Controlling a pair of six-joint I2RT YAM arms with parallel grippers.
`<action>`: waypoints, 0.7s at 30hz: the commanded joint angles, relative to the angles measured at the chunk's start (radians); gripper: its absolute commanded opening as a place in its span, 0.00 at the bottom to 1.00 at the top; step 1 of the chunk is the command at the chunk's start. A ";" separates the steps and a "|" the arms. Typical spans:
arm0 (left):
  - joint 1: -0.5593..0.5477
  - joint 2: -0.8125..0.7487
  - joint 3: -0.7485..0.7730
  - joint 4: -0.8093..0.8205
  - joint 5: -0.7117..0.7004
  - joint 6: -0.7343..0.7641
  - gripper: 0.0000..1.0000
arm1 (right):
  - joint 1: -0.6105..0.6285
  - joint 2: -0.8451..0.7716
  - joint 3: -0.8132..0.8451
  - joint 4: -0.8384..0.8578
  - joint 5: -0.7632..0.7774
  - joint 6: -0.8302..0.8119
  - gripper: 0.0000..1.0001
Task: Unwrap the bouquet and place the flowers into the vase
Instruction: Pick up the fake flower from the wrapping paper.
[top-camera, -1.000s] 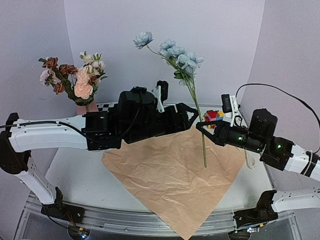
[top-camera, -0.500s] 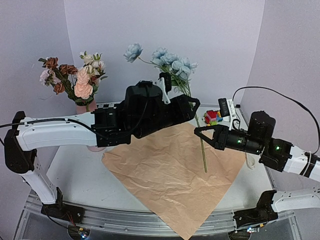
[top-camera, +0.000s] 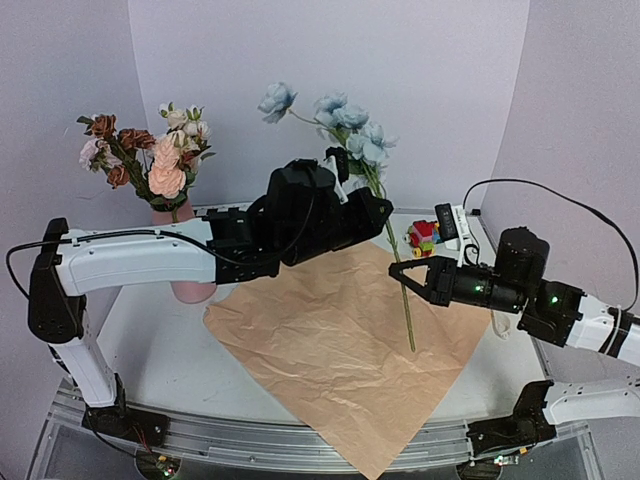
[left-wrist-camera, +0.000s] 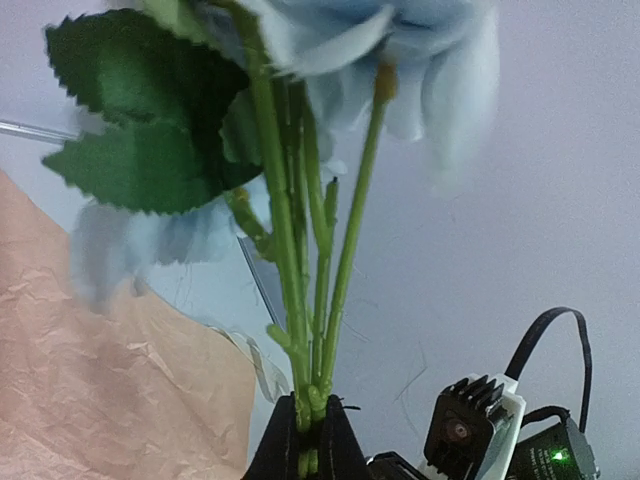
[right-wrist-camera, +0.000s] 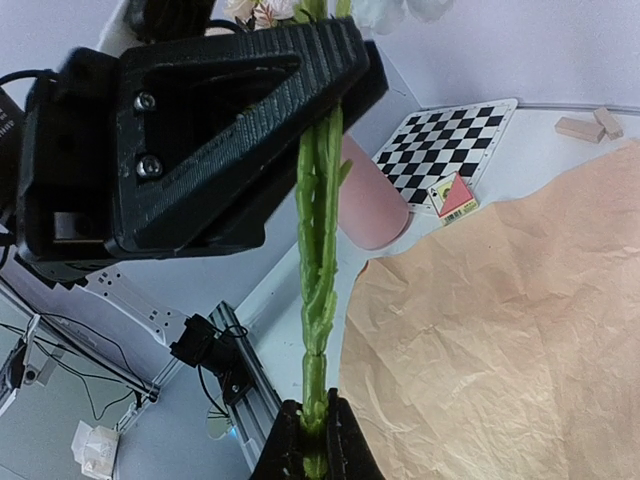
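A stem of pale blue flowers (top-camera: 345, 120) stands nearly upright above the flattened kraft paper of the bouquet (top-camera: 340, 340). My left gripper (top-camera: 384, 211) is shut on the green stem (left-wrist-camera: 300, 300) just below the leaves. My right gripper (top-camera: 396, 271) is shut on the same stem (right-wrist-camera: 318, 280) lower down, and the stem's end hangs down near the paper. The pink vase (top-camera: 190, 292) stands at the back left, half hidden behind my left arm. It holds peach, white and rust-brown flowers (top-camera: 160, 160). In the right wrist view the vase (right-wrist-camera: 365, 200) shows behind the stem.
A small toy-brick block (top-camera: 425, 235) sits at the back right next to the paper. A checkerboard card (right-wrist-camera: 450, 150) and small wooden blocks (right-wrist-camera: 580, 128) lie behind the paper. The paper (right-wrist-camera: 520, 330) covers the middle of the table down to its front edge.
My left gripper has moved right to the blue flower stem and shut on it above the right gripper. The blooms have swayed slightly. The right gripper has kept its grip.
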 joint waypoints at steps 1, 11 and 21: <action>0.018 -0.003 0.043 0.008 0.040 0.039 0.00 | 0.000 -0.023 -0.005 0.068 -0.017 -0.018 0.16; 0.024 -0.211 -0.139 -0.116 0.003 0.239 0.00 | 0.000 -0.090 -0.044 -0.020 0.063 -0.063 0.77; 0.025 -0.495 -0.093 -0.409 -0.299 0.469 0.00 | 0.000 -0.114 -0.051 -0.072 0.106 -0.091 0.79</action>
